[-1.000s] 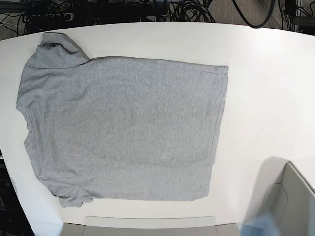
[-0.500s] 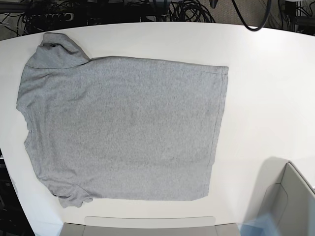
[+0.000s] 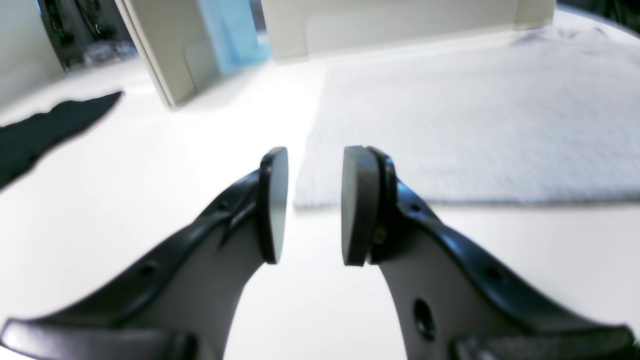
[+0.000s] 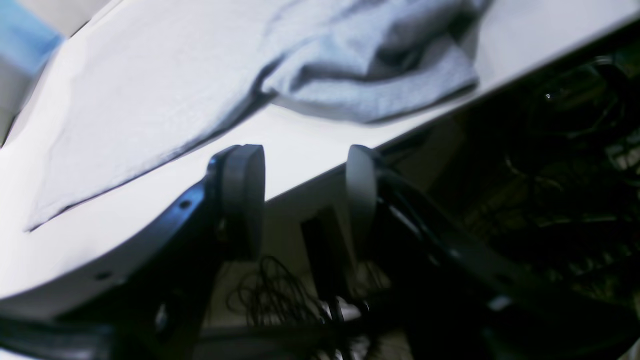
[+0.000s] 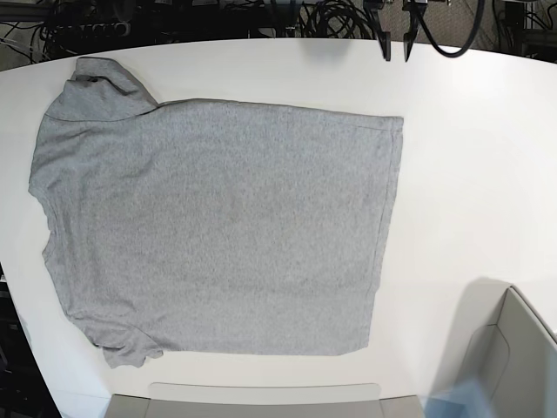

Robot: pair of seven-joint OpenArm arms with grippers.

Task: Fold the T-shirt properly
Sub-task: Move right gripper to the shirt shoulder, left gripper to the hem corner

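The heather-grey T-shirt (image 5: 218,226) lies flat on the white table (image 5: 470,174), plain side up, with its collar end to the left and its hem to the right. Its far sleeve (image 5: 100,87) is folded over itself. My left gripper (image 5: 397,43) hangs open above the table's far edge, a little beyond the shirt's far hem corner (image 5: 399,120). In the left wrist view, that gripper (image 3: 315,205) frames the hem corner (image 3: 320,200) between empty pads. My right gripper (image 4: 302,200) is open and empty, off the table edge, near the bunched sleeve (image 4: 370,75).
A beige bin (image 5: 513,357) stands at the near right corner, and another beige edge (image 5: 261,399) runs along the near side. Black cables (image 5: 331,17) lie beyond the far table edge. The same bin (image 3: 165,50) appears in the left wrist view.
My left gripper has come into the base view at the far edge, its fingers apart. The T-shirt has not moved.
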